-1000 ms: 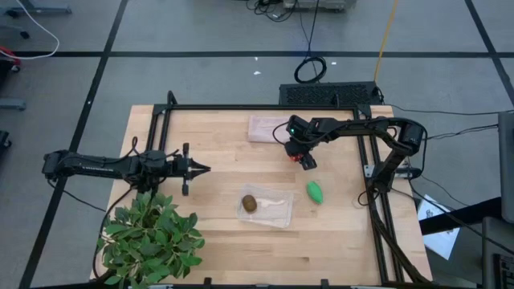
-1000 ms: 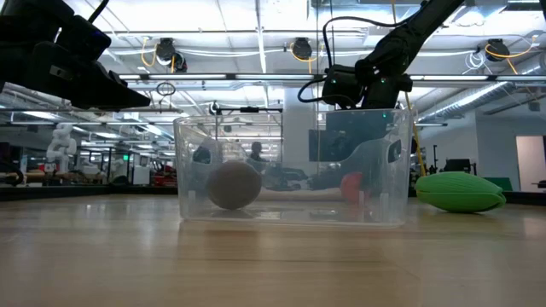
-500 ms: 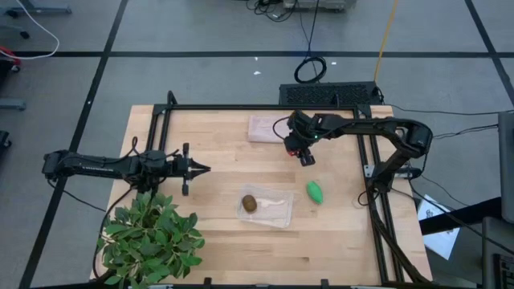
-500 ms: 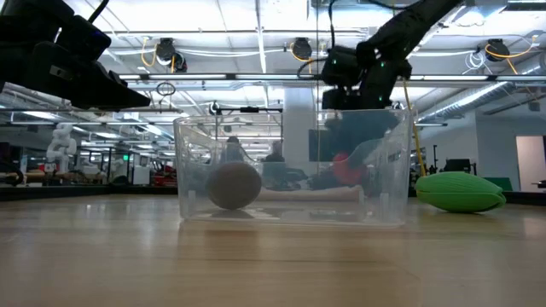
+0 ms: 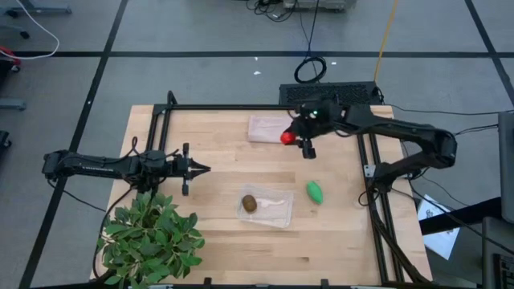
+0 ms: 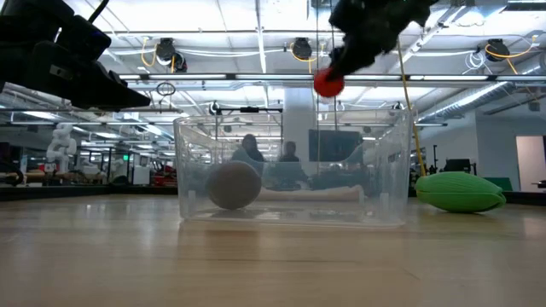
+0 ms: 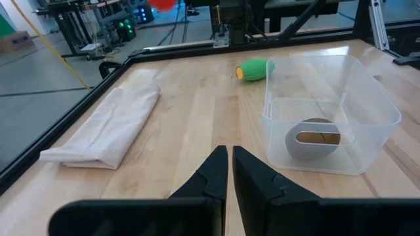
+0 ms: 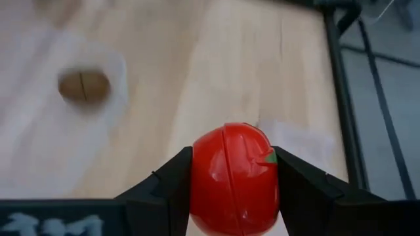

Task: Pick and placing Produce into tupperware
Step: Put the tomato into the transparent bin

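We have the kiwi (image 5: 250, 203) in the tupperware (image 5: 283, 217); right end effector (image 5: 293, 138), upper centre, grips the tomato (image 5: 287, 137); green oval (image 5: 315, 192) remains on the worktop; left end effector (image 7: 230, 172) closed, idle.

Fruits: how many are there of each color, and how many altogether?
Brown: 1, the kiwi inside the clear tupperware.
Red: 1, the tomato held up by the right gripper.
Green: 1, the green oval fruit on the table.
Total: 3.
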Motion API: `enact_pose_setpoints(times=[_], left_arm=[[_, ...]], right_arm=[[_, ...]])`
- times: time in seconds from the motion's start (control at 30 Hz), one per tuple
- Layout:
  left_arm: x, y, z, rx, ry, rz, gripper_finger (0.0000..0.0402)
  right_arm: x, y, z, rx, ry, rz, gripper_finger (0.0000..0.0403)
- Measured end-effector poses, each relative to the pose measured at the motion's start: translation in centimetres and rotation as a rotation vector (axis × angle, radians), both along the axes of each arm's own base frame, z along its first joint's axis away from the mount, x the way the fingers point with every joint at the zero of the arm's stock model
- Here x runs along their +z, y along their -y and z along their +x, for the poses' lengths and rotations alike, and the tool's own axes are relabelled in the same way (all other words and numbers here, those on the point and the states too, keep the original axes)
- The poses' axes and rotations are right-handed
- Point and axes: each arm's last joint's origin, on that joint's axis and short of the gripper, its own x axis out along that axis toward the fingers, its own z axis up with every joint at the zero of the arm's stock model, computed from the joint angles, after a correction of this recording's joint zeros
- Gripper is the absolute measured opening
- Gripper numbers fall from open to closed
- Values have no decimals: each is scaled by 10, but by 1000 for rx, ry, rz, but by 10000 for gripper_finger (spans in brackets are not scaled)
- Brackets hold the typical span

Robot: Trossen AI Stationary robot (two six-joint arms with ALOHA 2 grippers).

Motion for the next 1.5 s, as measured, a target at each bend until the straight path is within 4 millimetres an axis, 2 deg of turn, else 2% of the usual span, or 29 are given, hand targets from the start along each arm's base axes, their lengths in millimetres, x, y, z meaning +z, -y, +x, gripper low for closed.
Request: enact_pose_setpoints(times=[0.33,0.63,0.83,0.93,1.1,1.33,1.5], left_arm=[[0,0,0,0,3,-4,28],[0,0,0,-4,4,-6,28],[0,0,0,-5,4,-2,28],[0,0,0,-5,4,-2,28],[0,0,0,-5,4,-2,28],[0,0,0,-4,5,-7,28],[0,0,0,-2,2,-10,28]], right_arm=[[56,-32,-17,-15,234,115,167],[99,-51,-71,-48,424,170,167],[113,-62,-106,-82,480,227,167],[114,-65,-119,-160,483,261,167],[108,-70,-135,-192,497,346,167],[82,-81,-150,-171,507,386,167],[54,-86,-156,-159,562,400,167]])
